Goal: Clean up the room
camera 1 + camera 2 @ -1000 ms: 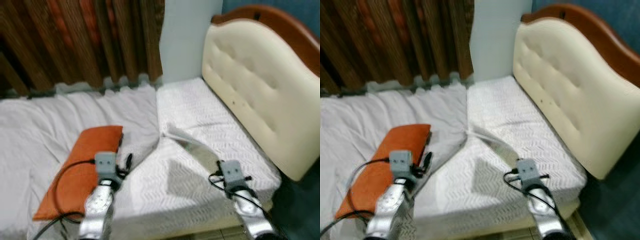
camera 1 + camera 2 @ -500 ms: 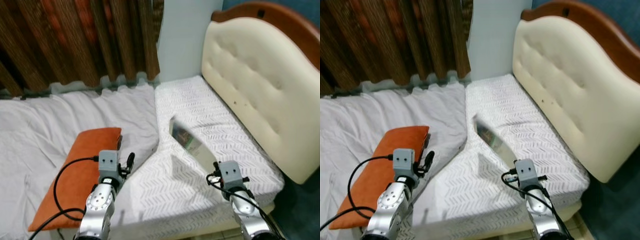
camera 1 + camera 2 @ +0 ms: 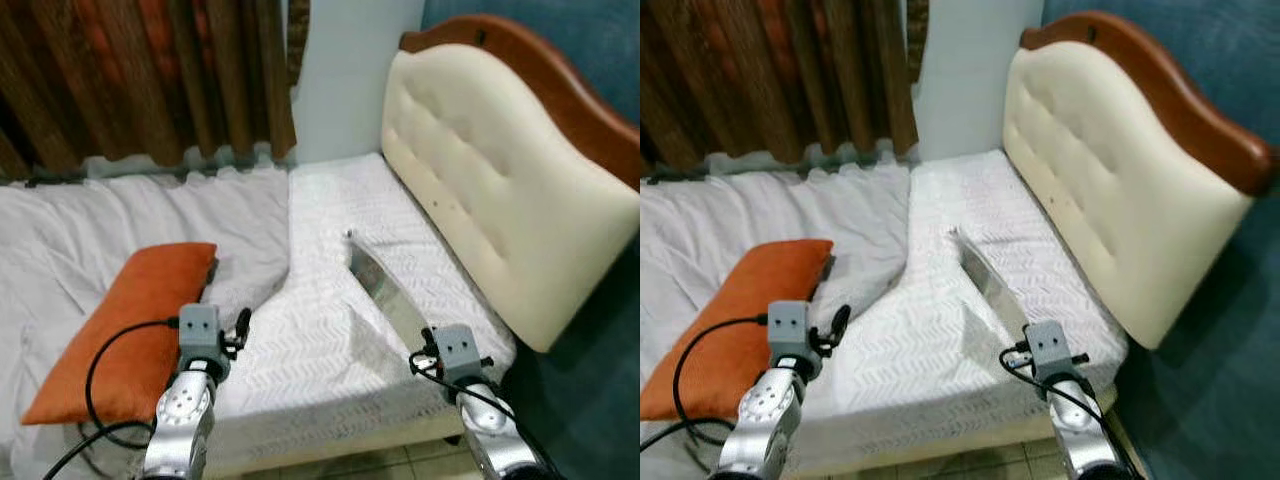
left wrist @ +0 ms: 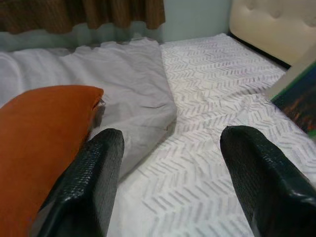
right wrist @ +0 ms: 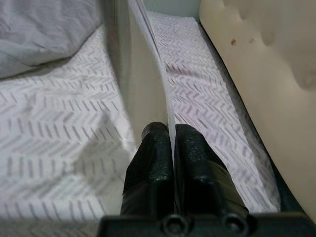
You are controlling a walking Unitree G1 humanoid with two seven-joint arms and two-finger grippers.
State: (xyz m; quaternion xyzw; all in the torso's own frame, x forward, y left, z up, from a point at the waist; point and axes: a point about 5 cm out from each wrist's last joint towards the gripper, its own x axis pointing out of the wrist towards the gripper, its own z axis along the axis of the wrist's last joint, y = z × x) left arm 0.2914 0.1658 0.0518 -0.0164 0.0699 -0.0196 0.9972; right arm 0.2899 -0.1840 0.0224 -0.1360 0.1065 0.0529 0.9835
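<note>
Right gripper [image 5: 173,136] at 5 o'clock, fingers pinching thin flat book [image 3: 385,287] edge-on, lifted over white chevron-textured bedspread [image 3: 320,340]. Left gripper [image 4: 170,148] at 7 o'clock, fingers spread, beside orange rectangular fabric pillow [image 3: 125,335]. Cream tufted headboard [image 3: 490,190] at 2 o'clock.

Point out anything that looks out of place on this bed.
The orange pillow lies askew near the bed's edge, far from the headboard. The grey sheet is rumpled. The right gripper pinches a thin flat book above the mattress.
</note>
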